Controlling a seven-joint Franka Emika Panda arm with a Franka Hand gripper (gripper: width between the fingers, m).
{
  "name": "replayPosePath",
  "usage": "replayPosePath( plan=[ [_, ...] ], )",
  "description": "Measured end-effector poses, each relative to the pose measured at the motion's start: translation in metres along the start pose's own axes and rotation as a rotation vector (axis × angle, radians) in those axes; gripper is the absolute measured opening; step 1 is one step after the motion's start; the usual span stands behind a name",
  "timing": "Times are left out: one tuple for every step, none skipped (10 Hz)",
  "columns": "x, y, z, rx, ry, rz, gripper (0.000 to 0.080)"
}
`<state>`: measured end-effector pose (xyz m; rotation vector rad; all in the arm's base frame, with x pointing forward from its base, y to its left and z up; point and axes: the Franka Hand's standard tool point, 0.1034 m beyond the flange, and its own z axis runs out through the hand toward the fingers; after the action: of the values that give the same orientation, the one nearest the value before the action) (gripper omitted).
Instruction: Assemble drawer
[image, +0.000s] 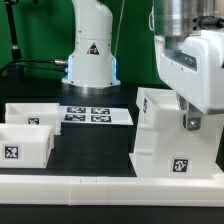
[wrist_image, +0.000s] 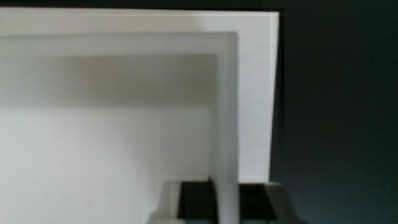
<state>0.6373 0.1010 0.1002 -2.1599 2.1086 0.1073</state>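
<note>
**Jaws.** The jaws point downward over the top edge of the housing (image: 160, 140), one on each side of a thin upright wall (wrist_image: 224, 110). In the wrist view the dark pads (wrist_image: 262, 203) lie against that wall on both faces with no gap showing, so the jaws are pinching the housing wall.

**Housing.** The white housing (wrist_image: 107, 150) stands upright on the dark bench (image: 95, 145), directly beneath the jaws. A square tag (image: 181, 167) is on the face below the jaws.

**Trays.** Two open-top trays sit on the bench well apart from the jaws, toward the exterior view's left. The near tray (image: 25, 148) and the far tray (image: 30, 113) stand just beside each other. Neither touches the housing. Each carries a square tag.

**Other items.** The marker board (image: 95, 115) lies flat on the bench between the jaws and the far tray. A long low white rail (image: 100, 185) runs along the front of the bench, below the jaws and just in front of the housing.
</note>
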Motion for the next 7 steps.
replayPosePath(
  plan=[
    [0.0001,-0.0015,0.0,0.002,0.0,0.0,0.0038],
    [0.0003,-0.003,0.0001,0.004,0.0,0.0,0.0038],
    [0.0004,-0.0035,0.0001,0.004,0.0,0.0,0.0038],
    [0.0002,-0.0044,0.0001,0.006,0.0,0.001,0.0038],
    [0.0002,-0.0054,0.0,0.007,0.0,0.001,0.0038],
    [0.0003,-0.0055,0.0001,0.007,0.0,-0.002,0.0038],
    [0.0003,-0.0055,0.0001,0.007,0.0,-0.003,0.0038]
  ],
)
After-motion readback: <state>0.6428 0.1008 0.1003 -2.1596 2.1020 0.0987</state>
